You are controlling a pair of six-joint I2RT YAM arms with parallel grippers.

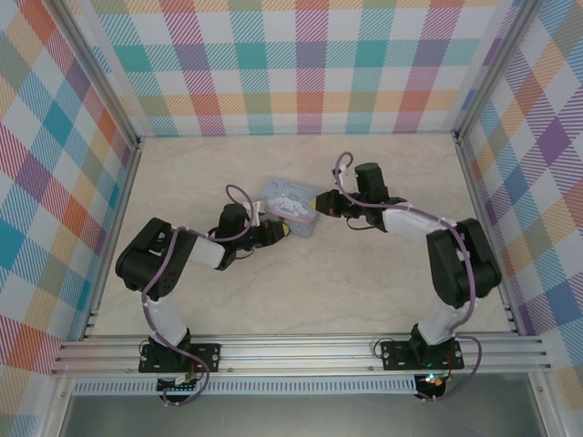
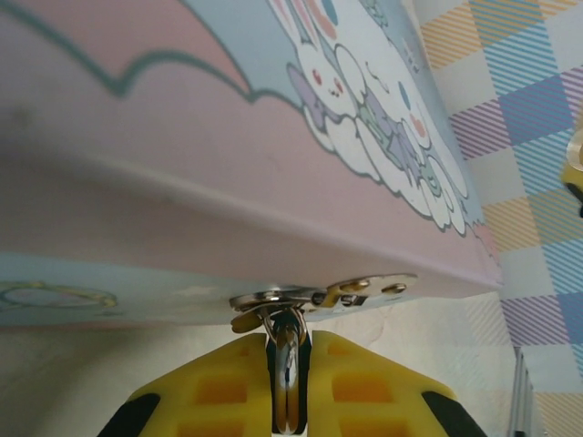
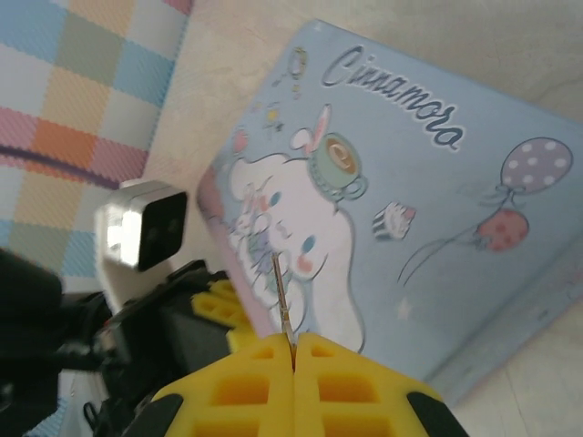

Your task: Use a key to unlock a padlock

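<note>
The padlock (image 2: 288, 373), a small metal body seen edge-on, hangs by its thin shackle from the silvery hasp (image 2: 364, 289) on the front edge of the pale blue cartoon tin (image 2: 228, 137). My left gripper (image 2: 288, 341) is shut on the padlock, one yellow finger on each side. My right gripper (image 3: 293, 341) is shut on the key (image 3: 281, 291), a thin dark sliver that sticks out over the tin's lid (image 3: 410, 209). In the top view the left gripper (image 1: 284, 230) is at the tin's near edge and the right gripper (image 1: 319, 202) at its right side.
The tin (image 1: 290, 202) lies mid-table on the pale marbled tabletop (image 1: 364, 291). Checked walls (image 1: 310, 64) and metal frame posts close in the back and both sides. The left arm's wrist camera (image 3: 141, 232) and yellow fingers (image 3: 219, 305) sit just beyond the tin's edge in the right wrist view.
</note>
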